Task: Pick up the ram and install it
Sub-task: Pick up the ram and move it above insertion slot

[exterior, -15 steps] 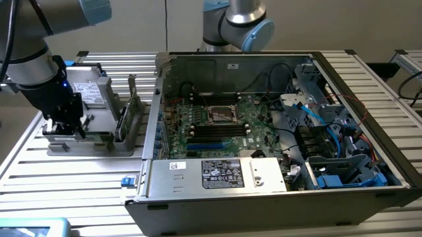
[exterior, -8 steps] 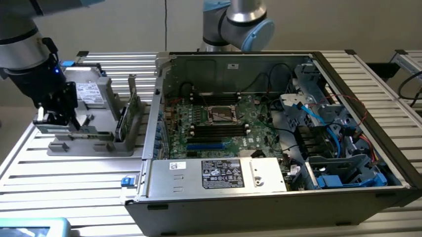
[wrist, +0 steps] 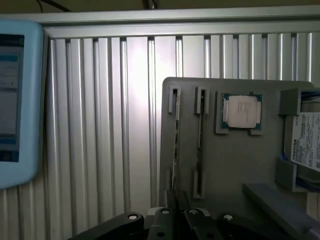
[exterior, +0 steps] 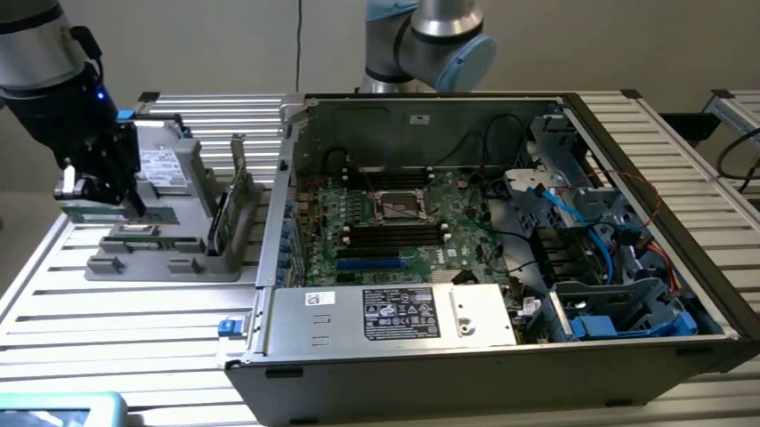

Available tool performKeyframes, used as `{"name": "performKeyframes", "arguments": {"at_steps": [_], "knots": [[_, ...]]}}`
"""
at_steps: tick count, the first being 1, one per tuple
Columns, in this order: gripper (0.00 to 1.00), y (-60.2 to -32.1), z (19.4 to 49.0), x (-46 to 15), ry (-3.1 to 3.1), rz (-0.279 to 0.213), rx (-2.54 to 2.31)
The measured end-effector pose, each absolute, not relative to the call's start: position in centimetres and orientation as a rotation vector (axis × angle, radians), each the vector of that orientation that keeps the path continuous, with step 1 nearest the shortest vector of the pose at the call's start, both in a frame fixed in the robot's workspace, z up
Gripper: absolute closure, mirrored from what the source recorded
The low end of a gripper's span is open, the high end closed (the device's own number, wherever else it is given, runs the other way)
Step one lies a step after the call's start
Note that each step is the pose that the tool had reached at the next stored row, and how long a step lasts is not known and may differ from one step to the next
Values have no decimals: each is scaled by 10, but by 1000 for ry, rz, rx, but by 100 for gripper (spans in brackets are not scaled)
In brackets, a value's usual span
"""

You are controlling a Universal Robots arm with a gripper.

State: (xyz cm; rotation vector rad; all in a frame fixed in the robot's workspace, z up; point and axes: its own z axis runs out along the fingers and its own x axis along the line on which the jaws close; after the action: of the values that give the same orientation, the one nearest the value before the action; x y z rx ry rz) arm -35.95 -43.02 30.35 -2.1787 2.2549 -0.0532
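Observation:
My gripper [exterior: 105,203] hangs over the exterior view's left part of the grey parts fixture [exterior: 166,267]. It is shut on the ram [exterior: 81,213], a thin dark-green stick held level just above the fixture. The wrist view looks straight down. There the ram [wrist: 176,145] shows edge-on, running out from between my closed gripper [wrist: 176,197] over a slot of the fixture [wrist: 235,165]. A second thin stick [wrist: 200,145] lies in the neighbouring slot. The open computer case [exterior: 499,356] stands on the exterior view's right, with black memory slots [exterior: 392,236] on its green motherboard.
A square silver processor chip [wrist: 241,111] and a labelled drive [wrist: 306,140] sit in the fixture. Two thin upright boards [exterior: 231,218] stand at the fixture's edge toward the case. A light-blue screen device [wrist: 15,100] lies on the slatted table. An arm joint [exterior: 428,40] rises behind the case.

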Motion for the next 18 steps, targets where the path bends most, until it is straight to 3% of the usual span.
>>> {"name": "performKeyframes", "arguments": {"at_steps": [18], "knots": [[87, -438, 385, -301, 2236, -13, -2164]]}}
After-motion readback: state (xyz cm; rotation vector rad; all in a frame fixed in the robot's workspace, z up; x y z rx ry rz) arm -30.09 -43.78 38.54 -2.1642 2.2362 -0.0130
